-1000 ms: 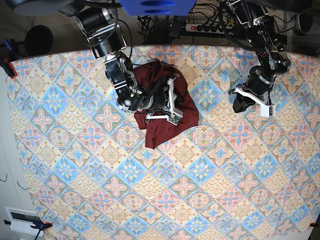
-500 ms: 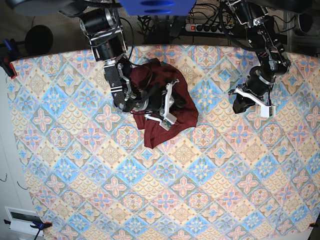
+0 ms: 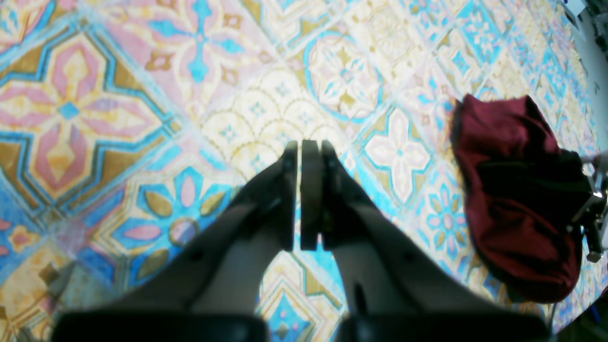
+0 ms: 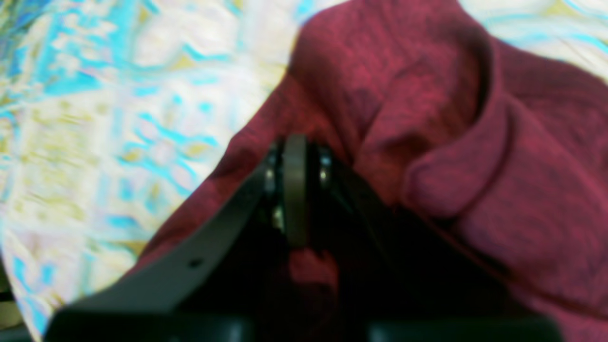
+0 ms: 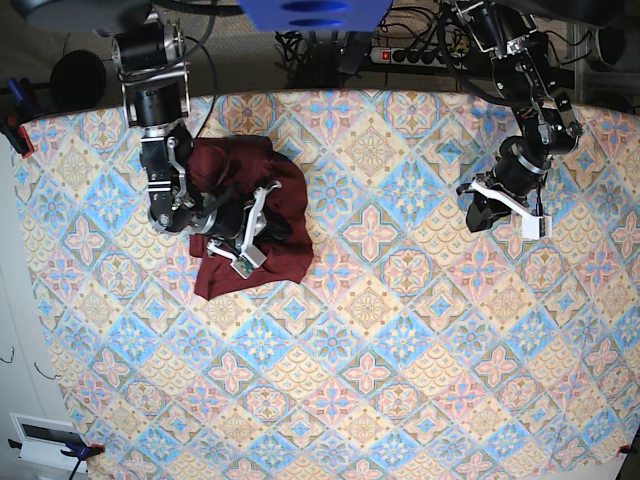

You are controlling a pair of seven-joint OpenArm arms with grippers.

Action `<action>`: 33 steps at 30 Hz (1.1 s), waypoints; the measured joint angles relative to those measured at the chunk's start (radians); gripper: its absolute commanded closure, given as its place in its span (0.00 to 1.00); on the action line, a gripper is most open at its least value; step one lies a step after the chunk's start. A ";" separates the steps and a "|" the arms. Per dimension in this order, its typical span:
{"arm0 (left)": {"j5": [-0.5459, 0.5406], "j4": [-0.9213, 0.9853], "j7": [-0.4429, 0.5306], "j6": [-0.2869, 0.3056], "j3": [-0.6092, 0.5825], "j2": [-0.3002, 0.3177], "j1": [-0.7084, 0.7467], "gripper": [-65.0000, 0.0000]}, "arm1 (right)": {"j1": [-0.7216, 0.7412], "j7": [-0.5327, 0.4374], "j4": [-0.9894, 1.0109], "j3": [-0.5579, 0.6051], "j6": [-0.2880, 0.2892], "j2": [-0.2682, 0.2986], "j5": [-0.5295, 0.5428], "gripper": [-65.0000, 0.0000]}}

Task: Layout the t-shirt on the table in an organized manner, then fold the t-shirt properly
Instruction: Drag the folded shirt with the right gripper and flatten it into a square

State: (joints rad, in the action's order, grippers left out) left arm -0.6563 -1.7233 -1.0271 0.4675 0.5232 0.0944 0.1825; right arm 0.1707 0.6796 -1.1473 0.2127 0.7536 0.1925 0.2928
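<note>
The dark maroon t-shirt (image 5: 290,245) lies bunched in a heap at the back left of the table (image 5: 400,380). My right gripper (image 5: 268,228) rests on top of the heap. In the right wrist view the right gripper (image 4: 295,152) is shut on a fold of the t-shirt (image 4: 475,142), with cloth pinched between the fingers. My left gripper (image 5: 478,215) hovers over bare table at the back right, far from the garment. In the left wrist view the left gripper (image 3: 300,147) is shut on nothing, and the t-shirt (image 3: 513,190) sits far off at the right.
A power strip with cables (image 5: 420,50) lies beyond the table's back edge. A black and red clamp grips the table's back left corner. A white device (image 5: 45,440) sits off the front left corner. The patterned cloth (image 3: 142,95) stretches wide in front of both arms.
My right arm has dragged the bunched t-shirt leftward across the back of the table, still gripping it. The left arm has stayed in place.
</note>
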 measured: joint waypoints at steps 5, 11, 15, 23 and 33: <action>0.000 0.000 -0.001 0.000 -0.001 0.000 0.003 1.00 | 0.043 0.016 0.006 -0.003 -0.019 0.051 -0.045 0.95; 0.000 0.000 -0.001 0.000 -0.005 -0.001 0.001 1.00 | 0.054 0.044 -0.019 -0.003 -0.026 0.076 -0.063 0.95; 0.000 0.000 -0.001 0.000 -0.005 0.000 0.001 1.00 | 0.042 0.105 -0.108 -0.003 -0.051 0.079 -0.122 0.95; 0.000 0.000 -0.001 0.000 -0.007 0.000 0.001 1.00 | -0.045 0.239 -0.381 -0.003 -0.058 0.082 -0.135 0.95; 0.003 0.001 -0.002 0.000 -0.006 -0.003 -0.007 1.00 | -0.311 0.310 -0.763 -0.110 -0.056 0.082 -0.134 0.95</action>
State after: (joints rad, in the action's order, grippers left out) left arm -0.6537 -1.7222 -1.0286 0.4675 0.5167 0.0910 0.1753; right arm -0.1406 0.9897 -1.9099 0.1024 0.6979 0.2741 0.1593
